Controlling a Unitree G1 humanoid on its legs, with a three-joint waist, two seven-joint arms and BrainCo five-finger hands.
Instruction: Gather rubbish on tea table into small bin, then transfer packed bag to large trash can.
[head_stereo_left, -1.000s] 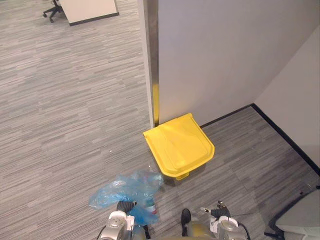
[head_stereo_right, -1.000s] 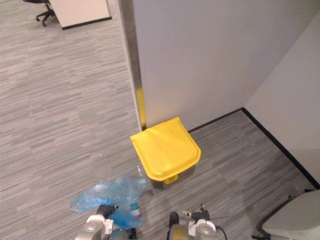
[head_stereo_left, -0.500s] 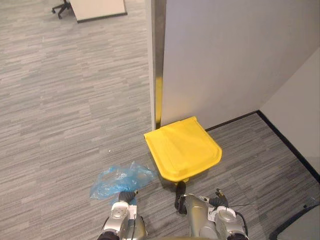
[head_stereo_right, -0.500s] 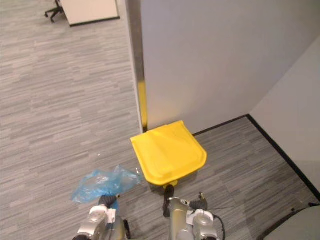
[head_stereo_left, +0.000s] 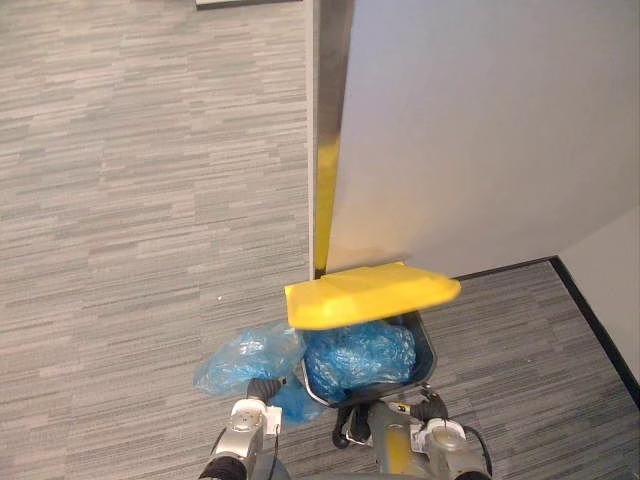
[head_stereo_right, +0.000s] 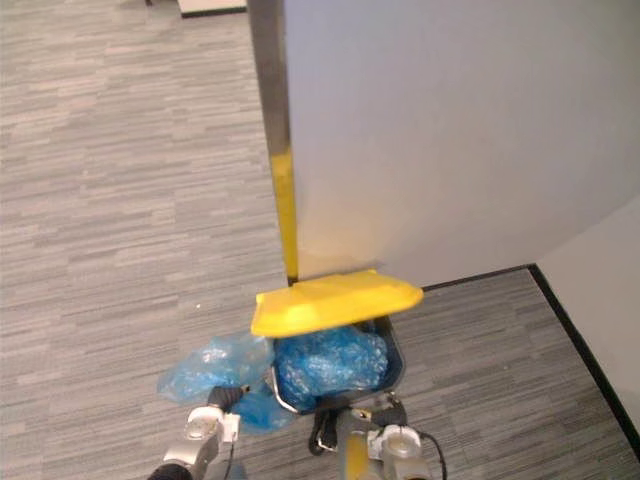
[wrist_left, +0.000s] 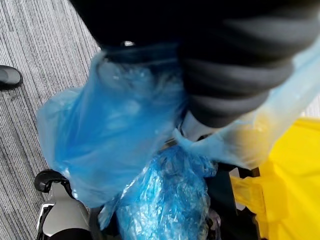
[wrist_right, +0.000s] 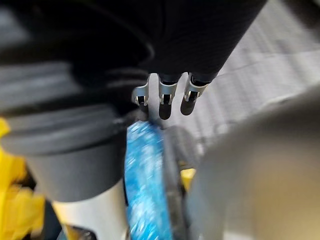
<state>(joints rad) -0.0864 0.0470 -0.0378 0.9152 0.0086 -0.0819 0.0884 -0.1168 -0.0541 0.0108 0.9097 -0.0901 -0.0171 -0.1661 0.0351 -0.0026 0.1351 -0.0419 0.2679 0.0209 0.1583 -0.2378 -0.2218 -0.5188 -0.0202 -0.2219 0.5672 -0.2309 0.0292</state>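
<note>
A large trash can (head_stereo_left: 427, 352) stands against the wall with its yellow lid (head_stereo_left: 370, 295) raised steeply. A crumpled blue liner (head_stereo_left: 360, 350) fills its inside. My left hand (head_stereo_left: 262, 388) is just left of the can and is shut on a translucent blue rubbish bag (head_stereo_left: 250, 355). The bag hangs beside the can's rim. In the left wrist view the bag (wrist_left: 115, 130) drapes from under the dark cover, with the liner (wrist_left: 165, 200) and the yellow lid (wrist_left: 290, 190) past it. My right hand (head_stereo_left: 432, 402) is low in front of the can, its fingers (wrist_right: 165, 102) relaxed and empty.
A grey partition wall (head_stereo_left: 480, 130) rises right behind the can. Its corner post (head_stereo_left: 325, 190) has a yellow strip. Black skirting (head_stereo_left: 590, 310) runs along the right wall. Grey carpet (head_stereo_left: 130, 200) stretches out to the left.
The yellow lid has swung up from shut to raised, showing the blue liner. The camera has moved closer to the can. The bag now hangs nearer the can's left rim.
</note>
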